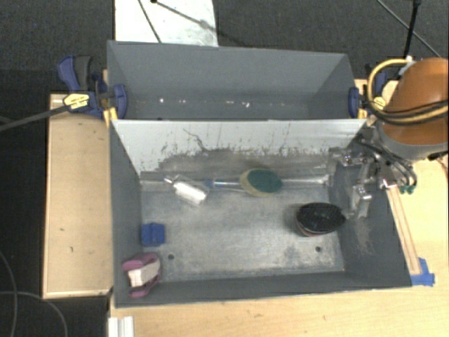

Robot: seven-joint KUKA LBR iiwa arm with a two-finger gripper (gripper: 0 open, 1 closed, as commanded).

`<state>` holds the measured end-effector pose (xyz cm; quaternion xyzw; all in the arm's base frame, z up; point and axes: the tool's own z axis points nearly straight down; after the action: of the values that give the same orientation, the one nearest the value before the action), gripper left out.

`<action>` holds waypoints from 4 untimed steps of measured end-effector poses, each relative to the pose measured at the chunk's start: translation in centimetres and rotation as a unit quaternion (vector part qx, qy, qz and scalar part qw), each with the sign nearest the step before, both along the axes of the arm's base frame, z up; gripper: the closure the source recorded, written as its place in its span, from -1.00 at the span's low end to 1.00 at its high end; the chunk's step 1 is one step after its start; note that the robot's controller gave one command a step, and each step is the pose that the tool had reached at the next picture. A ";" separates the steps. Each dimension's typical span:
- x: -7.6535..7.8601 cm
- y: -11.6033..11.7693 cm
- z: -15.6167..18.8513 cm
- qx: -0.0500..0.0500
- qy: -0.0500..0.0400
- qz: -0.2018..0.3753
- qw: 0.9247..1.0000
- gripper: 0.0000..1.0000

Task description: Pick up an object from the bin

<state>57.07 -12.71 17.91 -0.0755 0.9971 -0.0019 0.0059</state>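
While just beside end effector (pixel 359 201), black disc (pixel 319 218).

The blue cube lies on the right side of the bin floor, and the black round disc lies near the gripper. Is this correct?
Not quite. The camera view shows the blue cube on the left side of the bin floor, not the right. The black round disc does lie near the gripper.
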 end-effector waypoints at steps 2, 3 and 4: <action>-0.9 0.3 -10.6 0.004 0.001 0.426 0.905 -1.00; -1.1 -0.5 -10.9 -0.001 0.005 0.424 0.906 1.00; -1.0 -0.2 -10.8 0.002 0.003 0.423 0.906 -1.00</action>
<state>56.06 -12.89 7.12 -0.4904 0.8715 0.0025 0.0035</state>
